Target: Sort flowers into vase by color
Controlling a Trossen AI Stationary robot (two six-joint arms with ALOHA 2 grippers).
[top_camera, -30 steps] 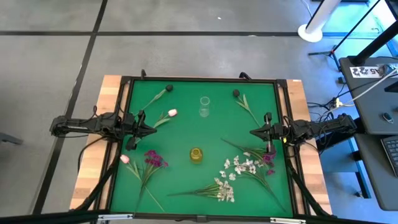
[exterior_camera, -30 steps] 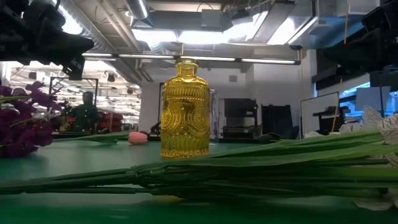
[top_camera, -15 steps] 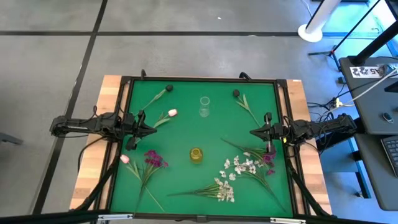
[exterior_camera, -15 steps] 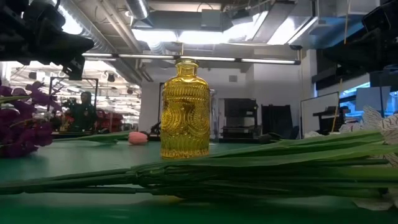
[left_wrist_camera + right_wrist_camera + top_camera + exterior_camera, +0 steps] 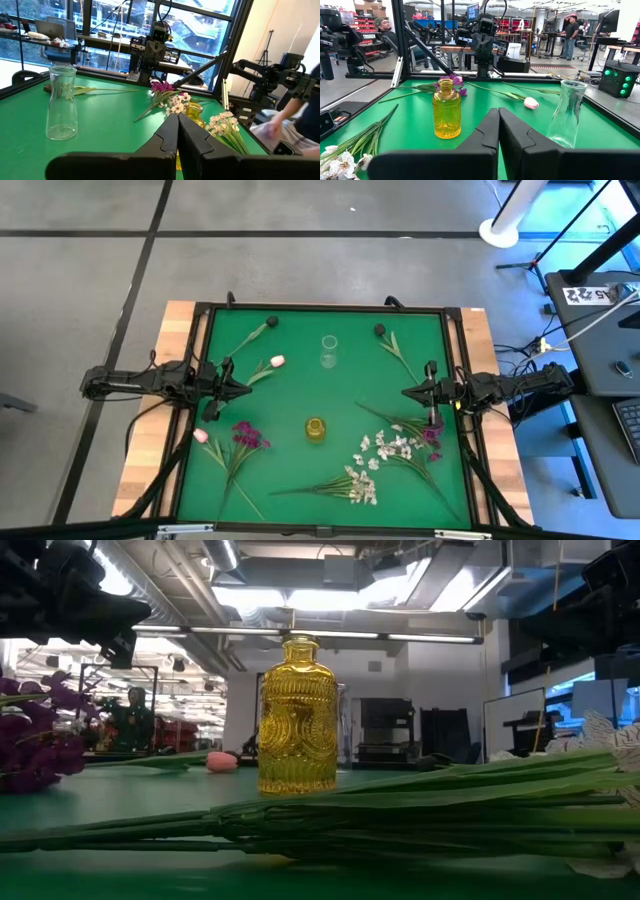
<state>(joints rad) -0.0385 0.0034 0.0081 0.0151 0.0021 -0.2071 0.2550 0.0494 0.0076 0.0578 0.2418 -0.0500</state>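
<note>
The green worktop (image 5: 330, 300) carries everything, and the yellow vase (image 5: 315, 428) standing upright near its middle serves as the landmark. The left arm (image 5: 150, 381) reaches in from the worktop's left edge, its left claw (image 5: 243, 387) well to the left of the yellow vase, fingers pressed together and holding nothing, as the left wrist view shows. The right arm (image 5: 500, 390) comes in from the opposite edge, its right claw (image 5: 406, 393) well to the right of the yellow vase, likewise closed and empty. The flowers lie flat around the yellow vase: a spray of white blossoms (image 5: 360, 485) with long green stems lies on the near side of it, toward the right, and a second white spray (image 5: 392, 446) lies to its right. A magenta cluster (image 5: 248, 435) lies to the left of the vase, with a pink tulip bud (image 5: 201, 436) farther left, near the worktop's edge. Another magenta cluster (image 5: 430, 434) lies to the right, below the right claw. A clear glass vase (image 5: 329, 352) stands upright beyond the yellow vase, apart from it. A second pink tulip bud (image 5: 277, 361) lies left of the clear glass vase, and two dark buds (image 5: 272, 322) (image 5: 380, 331) lie toward the far edge, one on either side of it.
</note>
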